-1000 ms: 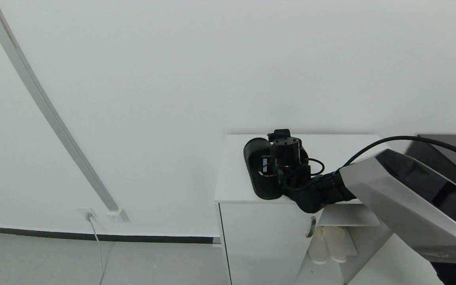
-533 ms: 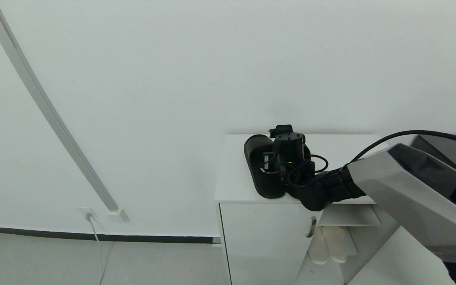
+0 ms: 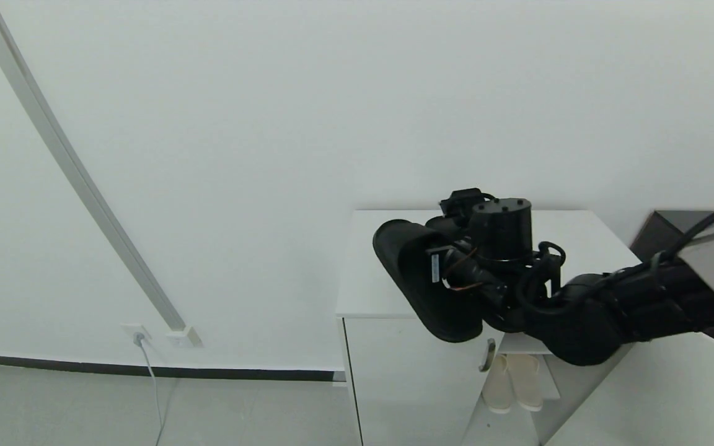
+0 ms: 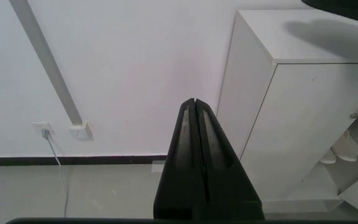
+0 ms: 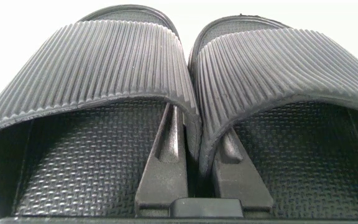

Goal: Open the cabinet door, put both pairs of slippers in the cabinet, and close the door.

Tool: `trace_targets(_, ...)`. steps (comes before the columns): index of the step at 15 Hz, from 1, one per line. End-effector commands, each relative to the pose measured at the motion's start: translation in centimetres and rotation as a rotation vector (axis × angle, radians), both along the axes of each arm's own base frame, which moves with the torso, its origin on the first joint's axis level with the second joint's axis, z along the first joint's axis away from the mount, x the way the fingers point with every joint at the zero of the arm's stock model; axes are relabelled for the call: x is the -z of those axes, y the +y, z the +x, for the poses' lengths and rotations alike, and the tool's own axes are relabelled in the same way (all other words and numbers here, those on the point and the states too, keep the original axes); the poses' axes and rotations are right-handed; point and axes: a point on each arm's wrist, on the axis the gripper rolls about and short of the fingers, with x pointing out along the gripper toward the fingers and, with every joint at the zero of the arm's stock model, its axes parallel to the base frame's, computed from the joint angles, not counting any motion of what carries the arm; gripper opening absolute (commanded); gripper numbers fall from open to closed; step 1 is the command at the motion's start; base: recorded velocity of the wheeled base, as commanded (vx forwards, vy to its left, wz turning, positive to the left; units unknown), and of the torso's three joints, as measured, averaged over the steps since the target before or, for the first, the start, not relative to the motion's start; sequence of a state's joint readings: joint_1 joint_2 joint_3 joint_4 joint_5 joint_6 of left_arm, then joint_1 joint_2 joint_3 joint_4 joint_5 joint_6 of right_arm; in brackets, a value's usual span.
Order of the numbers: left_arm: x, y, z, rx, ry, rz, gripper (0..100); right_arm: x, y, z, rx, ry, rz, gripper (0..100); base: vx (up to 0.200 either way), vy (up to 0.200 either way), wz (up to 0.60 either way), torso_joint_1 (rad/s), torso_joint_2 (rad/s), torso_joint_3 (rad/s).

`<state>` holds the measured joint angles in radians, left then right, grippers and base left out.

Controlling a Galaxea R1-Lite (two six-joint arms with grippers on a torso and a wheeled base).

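– Right pincer [image 5: 194, 146]: what does it hold?
– Your right pincer is clamped on the pair of black ribbed rubber slippers [image 3: 422, 282]. One finger sits inside each, pinching the inner walls together.
– Where is that pair?
– Tilted over the front of the white cabinet [image 3: 375, 272], with its lower end hanging past the front edge, above the shut left door [image 3: 406, 378].
– Room to move?
– Open air to your left. To your right the open door [image 3: 642, 396] stands out, and the white slippers [image 3: 512, 384] sit on a lower shelf inside.
– And the left pincer [image 4: 195, 106]?
– Fingers pressed together, low, well apart from the cabinet's side.
– Surroundings?
– White wall [image 3: 332, 93], grey slanted wall strip [image 3: 72, 161], wall socket [image 3: 137, 334], grey floor [image 3: 239, 409].
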<state>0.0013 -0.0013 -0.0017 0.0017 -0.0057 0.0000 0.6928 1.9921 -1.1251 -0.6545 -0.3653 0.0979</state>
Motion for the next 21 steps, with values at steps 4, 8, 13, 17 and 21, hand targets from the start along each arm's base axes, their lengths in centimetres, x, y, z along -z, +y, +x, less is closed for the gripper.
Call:
trace_targets(4, 0.0, 0.0, 0.0, 0.000, 0.001, 0.002, 0, -3.4, -3.6, -8.8, -0.283, 0.006, 0.055, 0, 0.000, 0.000, 0.00, 0.000, 0.00, 0.000)
trace_targets(8, 0.0, 0.0, 0.0, 0.000, 0.001, 0.003, 0, -3.9, -4.2, -9.6, -0.280, -0.001, 0.079, 0, 0.000, 0.000, 0.00, 0.000, 0.00, 0.000)
trace_targets(13, 0.0, 0.0, 0.0, 0.002, 0.001, 0.003, 0, -3.7, -4.1, -9.4, -0.280, 0.006, 0.073, 0, 0.000, 0.000, 0.00, 0.000, 0.00, 0.000)
trace_targets(17, 0.0, 0.0, 0.0, 0.002, 0.001, 0.002, 0, -3.6, -4.1, -9.5, -0.282, 0.007, 0.071, 0, -0.050, 0.000, 0.00, 0.001, 0.00, 0.001)
trace_targets(21, 0.0, 0.0, 0.0, 0.003, 0.001, 0.000, 0, -3.5, -4.0, -9.4, -0.282, 0.009, 0.069, 0, -0.200, 0.000, 0.00, 0.004, 0.00, 0.002)
